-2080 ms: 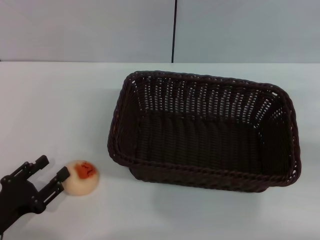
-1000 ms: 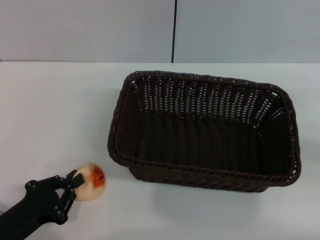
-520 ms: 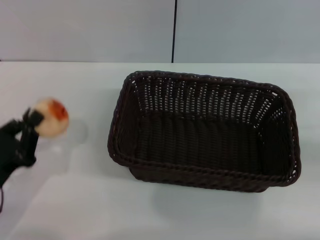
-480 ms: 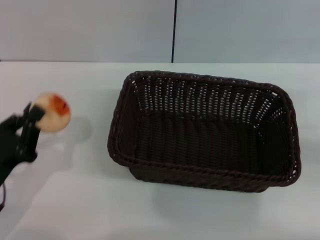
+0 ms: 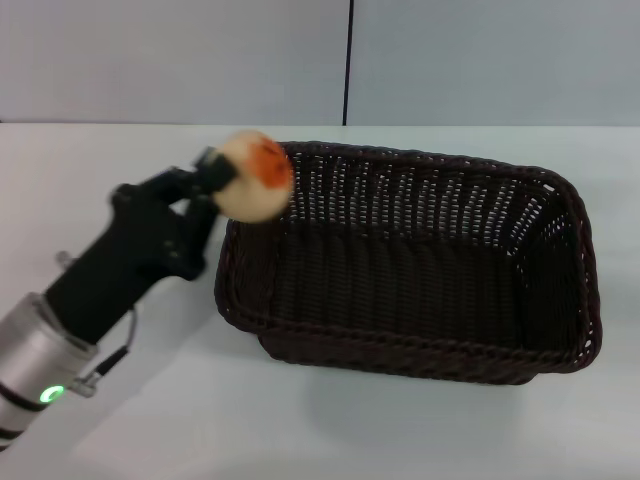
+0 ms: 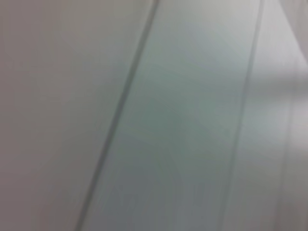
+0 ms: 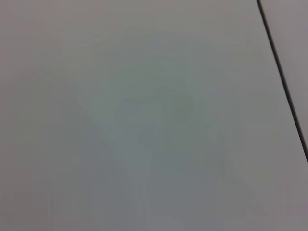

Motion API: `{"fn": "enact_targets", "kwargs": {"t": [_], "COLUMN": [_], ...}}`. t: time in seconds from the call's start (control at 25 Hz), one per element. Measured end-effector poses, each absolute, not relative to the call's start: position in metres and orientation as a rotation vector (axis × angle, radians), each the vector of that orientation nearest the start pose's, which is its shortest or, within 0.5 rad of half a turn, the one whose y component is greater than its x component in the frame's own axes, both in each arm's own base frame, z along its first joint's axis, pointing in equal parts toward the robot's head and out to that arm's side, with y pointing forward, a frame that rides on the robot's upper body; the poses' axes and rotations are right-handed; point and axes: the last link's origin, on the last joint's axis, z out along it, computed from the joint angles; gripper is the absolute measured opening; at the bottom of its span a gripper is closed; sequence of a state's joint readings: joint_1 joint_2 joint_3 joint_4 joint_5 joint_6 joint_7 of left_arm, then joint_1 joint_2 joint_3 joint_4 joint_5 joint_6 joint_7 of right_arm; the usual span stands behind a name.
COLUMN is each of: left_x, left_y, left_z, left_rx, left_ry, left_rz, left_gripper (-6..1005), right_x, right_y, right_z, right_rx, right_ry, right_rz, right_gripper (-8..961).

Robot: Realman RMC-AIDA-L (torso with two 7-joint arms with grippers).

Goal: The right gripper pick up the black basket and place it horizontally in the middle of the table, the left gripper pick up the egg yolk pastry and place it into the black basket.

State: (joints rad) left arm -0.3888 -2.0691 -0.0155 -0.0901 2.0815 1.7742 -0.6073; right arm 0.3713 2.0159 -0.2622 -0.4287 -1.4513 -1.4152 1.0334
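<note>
The black basket [image 5: 420,265] lies lengthwise in the middle of the white table [image 5: 120,160], open side up and empty. My left gripper [image 5: 222,180] is shut on the egg yolk pastry [image 5: 254,176], a cream bun with an orange-red patch. It holds the pastry in the air over the basket's left rim, near the far left corner. The left arm reaches in from the lower left. The right gripper is out of view. The wrist views show only grey wall panels.
A grey wall with a dark vertical seam [image 5: 348,60] stands behind the table's far edge. Bare tabletop lies left of and in front of the basket.
My left gripper closed on the pastry at the table's front left, lifted it, and carried it up and right to the basket's left rim. The basket has not moved.
</note>
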Motion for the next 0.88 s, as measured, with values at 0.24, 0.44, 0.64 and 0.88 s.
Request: {"fn": "enact_targets", "kwargs": {"t": [0.24, 0.44, 0.64, 0.88], "left_x": [-0.258, -0.254, -0.255, -0.272], "left_y": [0.248, 0.248, 0.249, 0.242], "left_z": [-0.051, -0.054, -0.047, -0.019], "left_rx": [-2.199, -2.195, -2.131, -1.871], "left_ry": [-0.489, -0.505, -0.494, -0.430], "left_rz": [-1.392, -1.411, -1.439, -1.436], "left_gripper": [69, 213, 387, 555], "right_x": [0.358, 0.357, 0.357, 0.365], "right_y": [0.316, 0.318, 0.317, 0.311], "right_z": [0.106, 0.114, 0.124, 0.133], "right_rx": [-1.673, -1.622, -1.534, -1.420], "right_ry": [0.646, 0.631, 0.616, 0.626], "right_rz": [1.004, 1.035, 1.084, 1.117], "right_gripper": [434, 434, 434, 434]}}
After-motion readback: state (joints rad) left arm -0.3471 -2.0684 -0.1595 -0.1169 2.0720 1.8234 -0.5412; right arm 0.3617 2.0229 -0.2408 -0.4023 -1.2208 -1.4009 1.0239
